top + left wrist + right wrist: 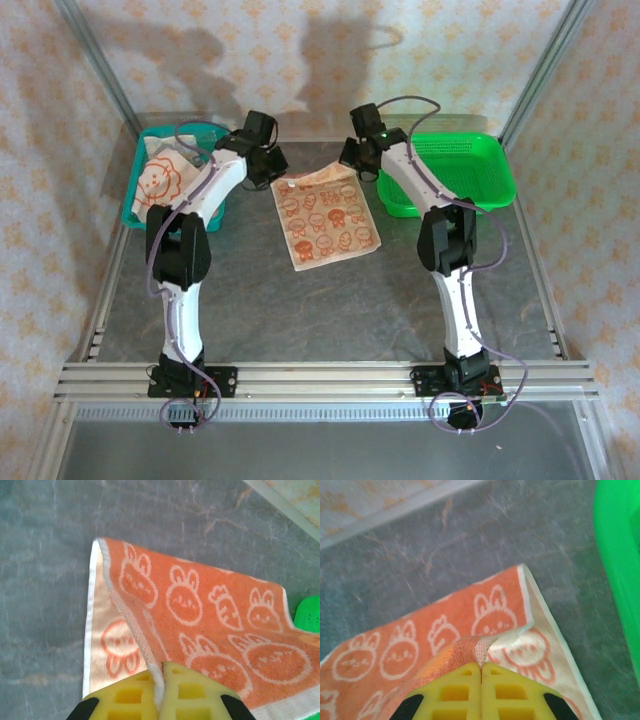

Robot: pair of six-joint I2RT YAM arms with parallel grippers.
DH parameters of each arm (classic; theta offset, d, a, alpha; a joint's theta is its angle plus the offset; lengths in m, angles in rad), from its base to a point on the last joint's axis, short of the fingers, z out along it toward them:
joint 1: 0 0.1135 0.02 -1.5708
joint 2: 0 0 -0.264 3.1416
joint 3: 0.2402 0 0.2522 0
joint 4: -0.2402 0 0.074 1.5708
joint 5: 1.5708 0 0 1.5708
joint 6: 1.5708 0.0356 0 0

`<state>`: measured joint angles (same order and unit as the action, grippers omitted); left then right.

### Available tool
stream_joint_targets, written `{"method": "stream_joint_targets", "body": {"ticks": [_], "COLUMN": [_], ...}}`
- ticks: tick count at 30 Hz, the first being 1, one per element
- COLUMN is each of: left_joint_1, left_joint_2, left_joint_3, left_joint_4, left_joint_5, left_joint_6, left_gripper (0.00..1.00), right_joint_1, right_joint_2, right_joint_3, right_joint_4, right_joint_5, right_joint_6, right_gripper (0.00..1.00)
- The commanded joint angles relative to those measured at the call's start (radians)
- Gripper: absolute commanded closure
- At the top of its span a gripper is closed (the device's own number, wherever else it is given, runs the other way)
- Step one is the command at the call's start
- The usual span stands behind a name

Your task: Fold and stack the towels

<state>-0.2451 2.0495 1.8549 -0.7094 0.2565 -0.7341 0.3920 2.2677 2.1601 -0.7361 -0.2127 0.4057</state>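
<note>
An orange-and-cream towel (327,220) printed with bunny faces is partly lifted off the middle of the grey table. My left gripper (283,180) is at its far left corner and my right gripper (352,170) at its far right corner. In the left wrist view the yellow jaws (161,672) are shut on the towel's white hem, and the orange side (210,610) is turned over the cream side. In the right wrist view the jaws (481,666) are shut on a pinched corner of the same towel (420,640). A second towel (165,180), cream with an orange lion face, lies crumpled in the teal basket.
The teal mesh basket (140,205) stands at the back left, partly behind the left arm. A green mesh basket (460,170) stands at the back right, close to the right gripper, and its wall (617,555) is near the towel's corner. Patterned walls enclose the table.
</note>
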Motion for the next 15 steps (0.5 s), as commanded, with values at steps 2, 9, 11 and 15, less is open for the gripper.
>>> {"method": "stream_joint_targets", "body": {"ticks": [2,9,11,15], "left_joint_1": [-0.040,-0.132,-0.157,-0.192], "left_joint_2": [-0.150,-0.295,-0.326,-0.373], "left_joint_3": [-0.138,-0.366,-0.437,-0.541], "left_joint_4": [0.131,0.202,0.231,0.258], "left_joint_5": [0.007,-0.040,-0.045,-0.061], "left_joint_6": [-0.083,-0.155,-0.184,-0.227], "left_gripper": [1.00,1.00,1.00,1.00], "right_joint_1": [0.003,0.008,0.008,0.019], "right_joint_2": [-0.191,-0.343,-0.380,-0.435], "right_joint_3": [-0.191,-0.474,-0.547,-0.655], "right_joint_4": [0.094,0.143,0.157,0.180], "right_joint_5": [-0.015,-0.024,-0.022,-0.015], "right_joint_6": [-0.040,-0.075,-0.082,-0.091], "right_gripper": [1.00,1.00,1.00,0.99]}}
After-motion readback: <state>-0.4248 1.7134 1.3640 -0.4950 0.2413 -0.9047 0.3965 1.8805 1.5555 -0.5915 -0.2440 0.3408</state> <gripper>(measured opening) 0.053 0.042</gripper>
